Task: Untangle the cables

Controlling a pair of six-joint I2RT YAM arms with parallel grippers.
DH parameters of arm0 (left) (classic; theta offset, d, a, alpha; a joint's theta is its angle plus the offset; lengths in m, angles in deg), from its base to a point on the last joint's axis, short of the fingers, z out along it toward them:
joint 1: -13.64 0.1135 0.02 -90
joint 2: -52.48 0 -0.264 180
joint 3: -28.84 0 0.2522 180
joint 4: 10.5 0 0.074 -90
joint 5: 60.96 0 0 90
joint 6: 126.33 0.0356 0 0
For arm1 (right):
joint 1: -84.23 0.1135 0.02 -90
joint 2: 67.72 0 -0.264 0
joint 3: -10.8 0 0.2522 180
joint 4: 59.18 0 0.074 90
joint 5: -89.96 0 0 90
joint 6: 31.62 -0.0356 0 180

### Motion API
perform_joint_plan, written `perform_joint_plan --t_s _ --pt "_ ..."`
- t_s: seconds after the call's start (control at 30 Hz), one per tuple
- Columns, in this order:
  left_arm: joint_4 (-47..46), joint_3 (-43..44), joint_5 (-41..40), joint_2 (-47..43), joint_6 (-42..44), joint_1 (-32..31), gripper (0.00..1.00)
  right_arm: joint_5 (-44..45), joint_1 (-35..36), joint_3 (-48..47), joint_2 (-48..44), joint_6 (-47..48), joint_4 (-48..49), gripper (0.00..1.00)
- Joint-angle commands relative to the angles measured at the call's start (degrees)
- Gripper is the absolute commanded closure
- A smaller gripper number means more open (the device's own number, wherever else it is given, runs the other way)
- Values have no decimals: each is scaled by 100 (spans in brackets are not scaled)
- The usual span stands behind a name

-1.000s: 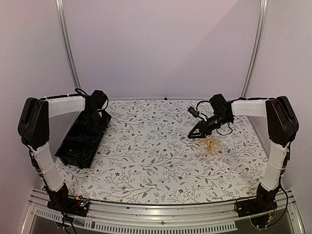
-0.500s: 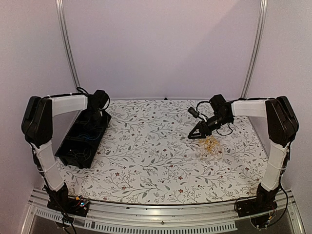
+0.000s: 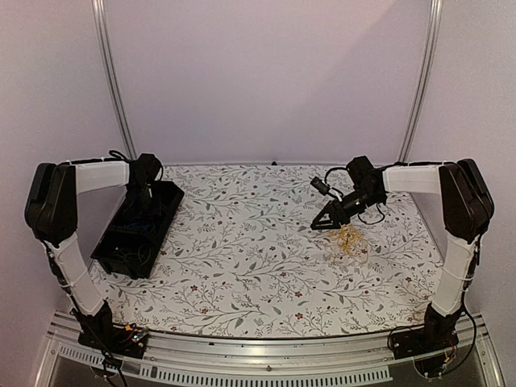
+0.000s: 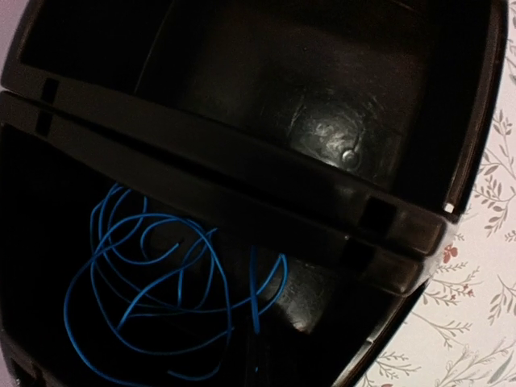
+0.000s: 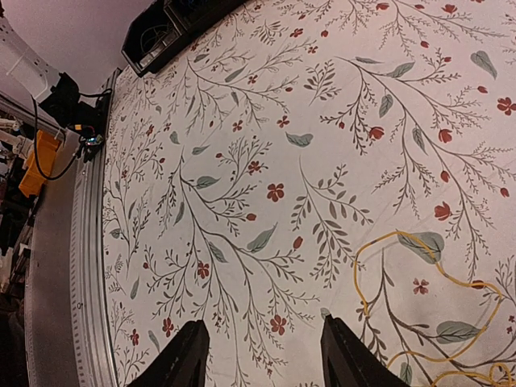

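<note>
Two cable lots I'm logging: blue cable (image 4: 161, 282) coiling in one tray (image 4: 242, 185) compartment, table's L edge; yellow cables (image 3: 348, 239) lying R side, wide cloth (image 3: 258, 266) between. L gripper (image 3: 141, 197) sitting closed over tray; R gripper (image 5: 266, 363) gaping, empty.

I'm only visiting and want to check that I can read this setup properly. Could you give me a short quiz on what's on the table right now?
1. True or false: the blue cable lies inside the black tray.
2. Which cable lies on the flowered cloth near the jaws of the right arm? A green, B yellow, C red.
3. In a word or two: how do those jaws stand?

Key: 1 true. 2 B, the yellow cable. 3 Open, gripping nothing.
</note>
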Motion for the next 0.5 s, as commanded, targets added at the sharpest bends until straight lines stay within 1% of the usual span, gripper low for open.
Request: perform_joint_plan --t_s 0.0,0.1,0.2,0.27,0.4,0.47 --pt "-306 -33 246 186 178 -4 100 29 -54 -57 -223 46 -100 49" --pt "-167 78 316 113 125 -18 99 214 -119 -204 -537 -4 -229 49" --pt "46 214 158 -211 18 -101 85 745 -191 -224 -954 -74 -241 50" --pt "192 301 1 -472 -89 -162 77 1138 -241 -119 -1137 -49 -214 51" --pt "581 523 -250 -979 -391 -366 65 1854 -270 73 -1290 172 -294 53" --pt "736 745 -417 -1118 -496 -513 61 2011 -271 6 -1267 231 -412 53"
